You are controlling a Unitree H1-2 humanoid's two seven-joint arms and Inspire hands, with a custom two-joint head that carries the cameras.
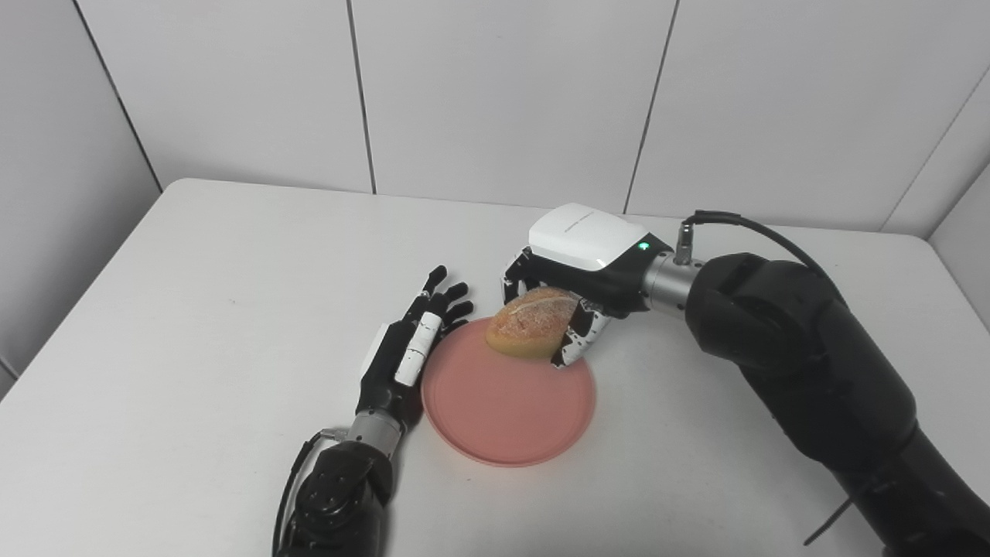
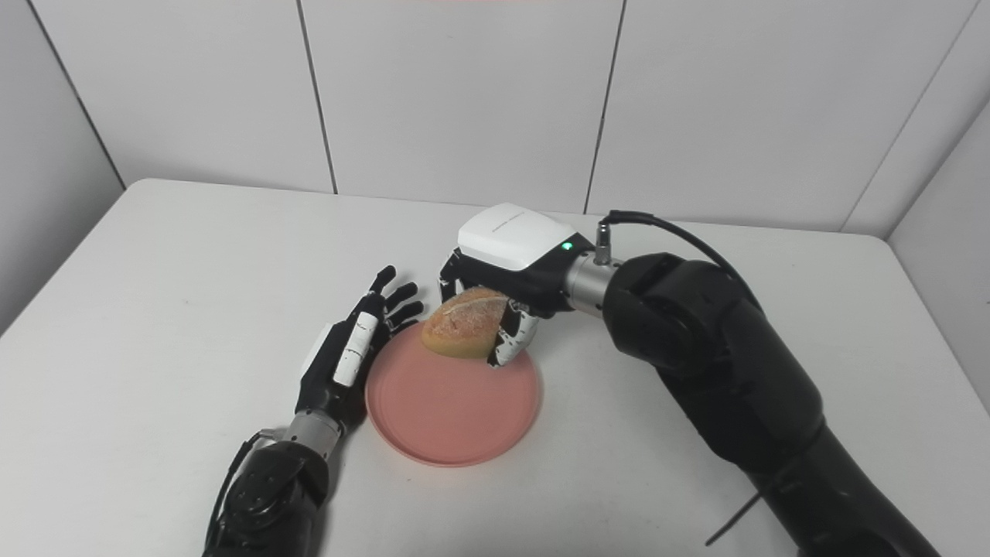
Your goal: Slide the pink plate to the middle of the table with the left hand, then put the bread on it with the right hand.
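Pink plate (image 1: 503,410), golden bread (image 1: 530,321) (pale floury crust), white table (image 1: 193,309).

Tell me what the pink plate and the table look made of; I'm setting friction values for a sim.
Pink plate: probably plastic, matte, uniformly coloured, with a thin raised rim and no glaze shine. Table: smooth white top, likely laminate or coated board, showing a soft sheen.

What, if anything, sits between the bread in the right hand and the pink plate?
Nothing visible. The right hand holds the bread over the far edge of the pink plate, whose surface is bare. The left hand lies open beside the plate's left rim, not over it.
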